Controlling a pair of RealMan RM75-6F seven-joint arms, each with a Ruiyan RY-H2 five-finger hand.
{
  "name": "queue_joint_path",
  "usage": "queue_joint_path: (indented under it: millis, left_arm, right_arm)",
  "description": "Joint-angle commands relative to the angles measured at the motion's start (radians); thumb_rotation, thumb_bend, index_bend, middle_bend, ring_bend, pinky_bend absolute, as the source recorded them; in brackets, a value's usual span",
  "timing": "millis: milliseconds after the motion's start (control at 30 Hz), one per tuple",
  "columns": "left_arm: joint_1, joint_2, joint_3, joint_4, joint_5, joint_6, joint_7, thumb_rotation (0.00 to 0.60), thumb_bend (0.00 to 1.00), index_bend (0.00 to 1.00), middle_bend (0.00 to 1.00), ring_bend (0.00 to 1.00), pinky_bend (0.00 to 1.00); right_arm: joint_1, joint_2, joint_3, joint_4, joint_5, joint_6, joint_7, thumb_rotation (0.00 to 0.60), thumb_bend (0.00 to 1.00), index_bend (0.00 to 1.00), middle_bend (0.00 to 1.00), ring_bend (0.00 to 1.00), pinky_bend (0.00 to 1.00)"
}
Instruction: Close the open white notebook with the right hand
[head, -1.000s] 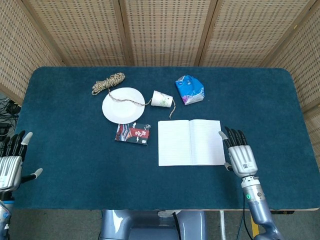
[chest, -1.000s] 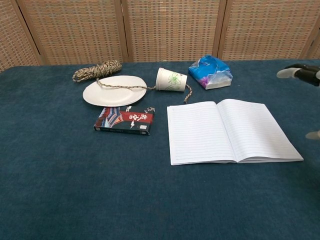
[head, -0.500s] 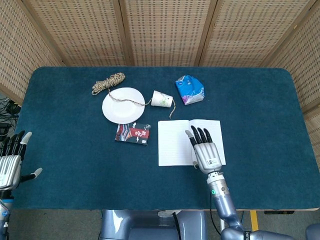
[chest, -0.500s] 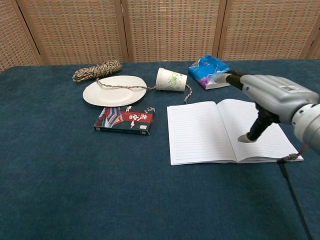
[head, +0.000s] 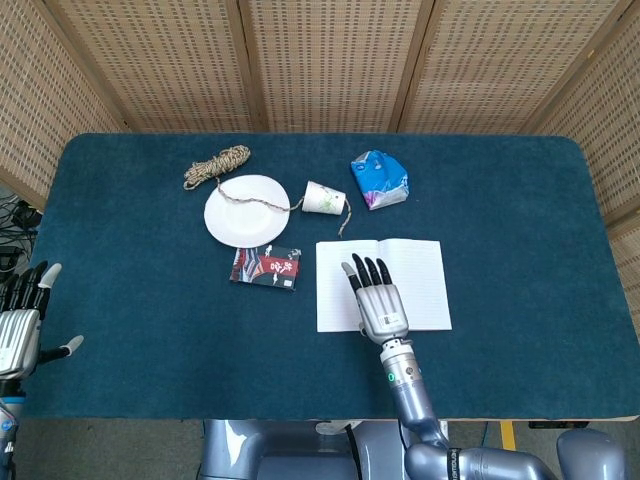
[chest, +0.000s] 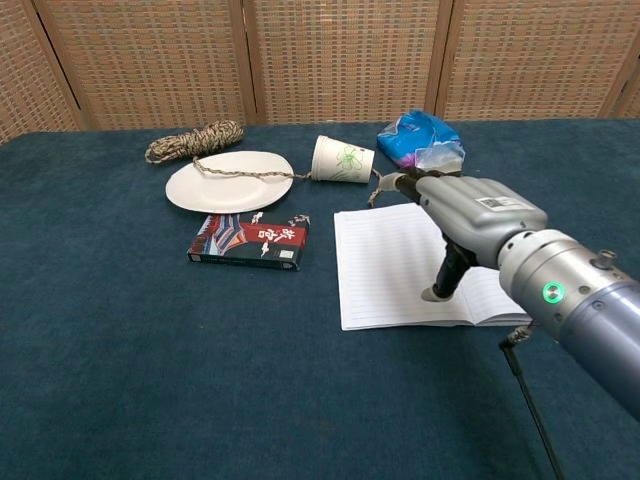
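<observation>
The white notebook (head: 428, 285) lies open and flat on the blue table, lined pages up; the chest view shows its left page (chest: 385, 265). My right hand (head: 375, 300) hovers over the middle of the notebook near the spine, fingers stretched forward and apart, holding nothing. In the chest view the right hand (chest: 470, 215) covers most of the right page, its thumb pointing down at the paper. I cannot tell whether it touches. My left hand (head: 20, 325) stays open past the table's left edge, far from the notebook.
A red-and-black box (head: 266, 267) lies just left of the notebook. Behind it are a white plate (head: 245, 210), a rope coil (head: 215, 165) with a strand crossing the plate, a tipped paper cup (head: 323, 198) and a blue packet (head: 380, 178).
My right hand has swept left, from beside the notebook's right edge to above its middle. The notebook has stayed open and the left hand has not moved.
</observation>
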Motion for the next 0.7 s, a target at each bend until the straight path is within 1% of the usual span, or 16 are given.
queue_joint_path:
  millis: [33, 233, 300, 433, 700]
  left_arm:
    - [-0.002, 0.0, -0.002, 0.001, -0.001, -0.002, -0.004, 0.6, 0.07, 0.0, 0.0, 0.0, 0.0]
    - [-0.004, -0.001, -0.001, 0.006, 0.0, -0.005, -0.012, 0.6, 0.07, 0.0, 0.0, 0.0, 0.0]
    - [-0.005, -0.002, -0.001, 0.009, -0.002, -0.007, -0.017, 0.6, 0.07, 0.0, 0.0, 0.0, 0.0]
    - [-0.007, -0.002, -0.002, 0.014, -0.002, -0.01, -0.024, 0.6, 0.07, 0.0, 0.0, 0.0, 0.0]
    - [-0.007, -0.002, -0.003, 0.013, -0.001, -0.005, -0.027, 0.6, 0.07, 0.0, 0.0, 0.0, 0.0]
  right_arm:
    - [0.006, -0.01, -0.004, 0.006, 0.005, 0.001, -0.005, 0.6, 0.21, 0.0, 0.0, 0.0, 0.0]
    - [0.012, -0.032, -0.021, 0.027, 0.017, 0.004, -0.009, 0.6, 0.29, 0.0, 0.0, 0.0, 0.0]
    - [0.014, -0.038, -0.025, 0.037, 0.023, 0.002, -0.008, 0.6, 0.3, 0.0, 0.0, 0.0, 0.0]
    - [0.015, -0.046, -0.033, 0.05, 0.026, 0.002, -0.005, 0.6, 0.36, 0.0, 0.0, 0.0, 0.0]
    - [0.014, -0.05, -0.05, 0.053, 0.023, 0.004, 0.002, 0.6, 0.37, 0.0, 0.0, 0.0, 0.0]
